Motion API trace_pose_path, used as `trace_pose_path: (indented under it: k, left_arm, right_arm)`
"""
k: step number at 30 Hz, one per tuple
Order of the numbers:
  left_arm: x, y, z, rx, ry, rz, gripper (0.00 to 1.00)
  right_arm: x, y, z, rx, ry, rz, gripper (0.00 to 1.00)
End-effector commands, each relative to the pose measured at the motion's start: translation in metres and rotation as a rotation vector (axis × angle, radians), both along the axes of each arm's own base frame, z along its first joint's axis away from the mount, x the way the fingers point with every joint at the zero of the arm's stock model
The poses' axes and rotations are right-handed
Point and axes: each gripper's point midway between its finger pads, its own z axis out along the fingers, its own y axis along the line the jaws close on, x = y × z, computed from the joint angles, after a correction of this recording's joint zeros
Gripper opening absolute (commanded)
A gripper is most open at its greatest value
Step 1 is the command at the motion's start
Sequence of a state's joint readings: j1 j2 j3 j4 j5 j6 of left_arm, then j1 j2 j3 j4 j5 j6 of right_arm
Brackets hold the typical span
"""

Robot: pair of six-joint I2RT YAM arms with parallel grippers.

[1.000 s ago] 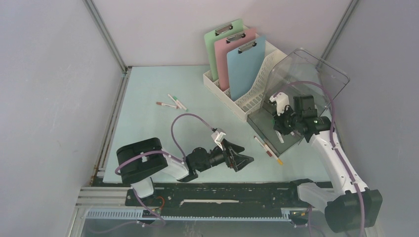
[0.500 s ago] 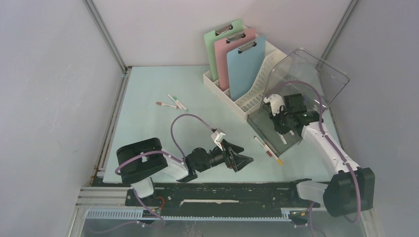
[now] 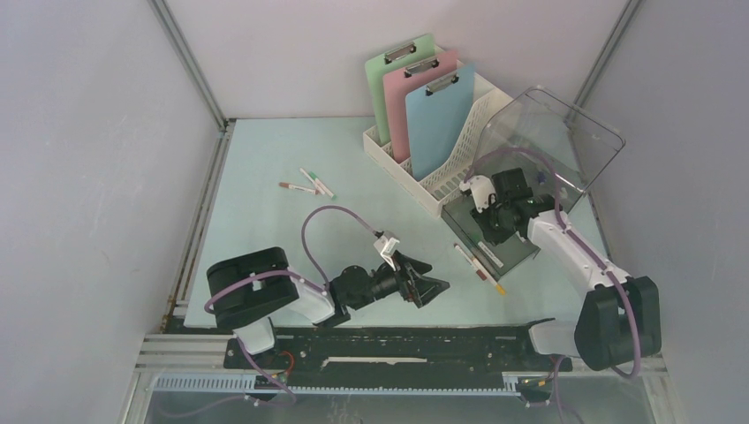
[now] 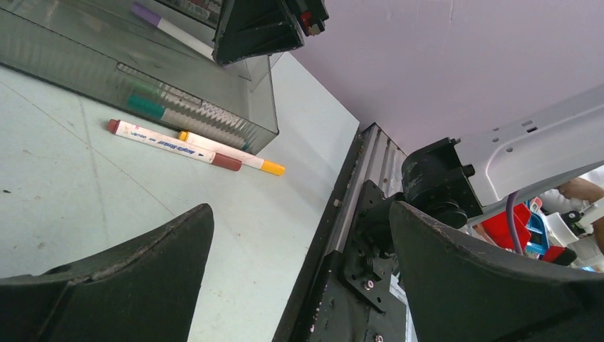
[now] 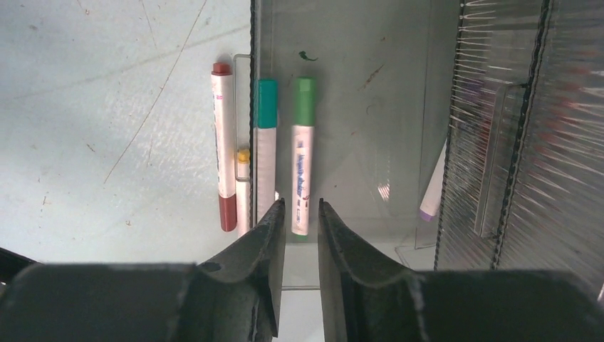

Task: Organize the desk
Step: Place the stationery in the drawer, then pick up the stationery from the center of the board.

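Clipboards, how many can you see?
3: green, pink and blue, all upright, one behind another, in the white rack. Another could be hidden behind them.

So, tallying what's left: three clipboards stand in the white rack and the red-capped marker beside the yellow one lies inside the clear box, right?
Not quite: the clipboards do stand in the white rack, but the red-capped marker lies on the desk just outside the clear box, as the right wrist view shows.
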State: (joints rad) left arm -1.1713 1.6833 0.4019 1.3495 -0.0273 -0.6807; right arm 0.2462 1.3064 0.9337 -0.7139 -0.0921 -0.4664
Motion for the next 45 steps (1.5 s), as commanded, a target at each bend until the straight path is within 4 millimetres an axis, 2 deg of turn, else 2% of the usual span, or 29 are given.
trace_pose_path:
  k: [1,5,13,16,22,30,38,45]
  left_arm:
    - [0.007,0.008,0.016,-0.038,-0.036,0.045,1.0]
    - [0.008,0.013,0.015,-0.032,-0.041,0.064,1.0]
    - [0.017,0.035,0.014,-0.02,-0.051,0.146,1.0]
    - [0.02,0.043,0.012,-0.014,-0.053,0.176,1.0]
    - [0.025,0.055,0.01,-0.01,-0.052,0.225,1.0]
    - [0.027,0.059,0.008,-0.008,-0.049,0.24,1.0]
    - [0.027,0.06,0.007,-0.008,-0.047,0.243,1.0]
    - [0.027,0.061,0.006,-0.006,-0.046,0.245,1.0]
  right_arm:
    - [0.0,0.003,0.006,0.003,-0.028,0.013,0.31]
    - [-0.003,0.01,0.012,0.04,-0.036,0.043,0.32]
    - [-0.03,0.06,0.019,0.14,-0.006,0.265,0.34]
    - [-0.038,0.072,0.01,0.12,0.028,0.321,0.34]
    - [-0.05,0.082,-0.018,0.023,0.118,0.379,0.35]
    - [-0.052,0.073,-0.051,-0.131,0.195,0.375,0.38]
    - [-0.046,0.065,-0.066,-0.196,0.216,0.323,0.42]
    - [-0.038,0.056,-0.071,-0.247,0.2,0.279,0.44]
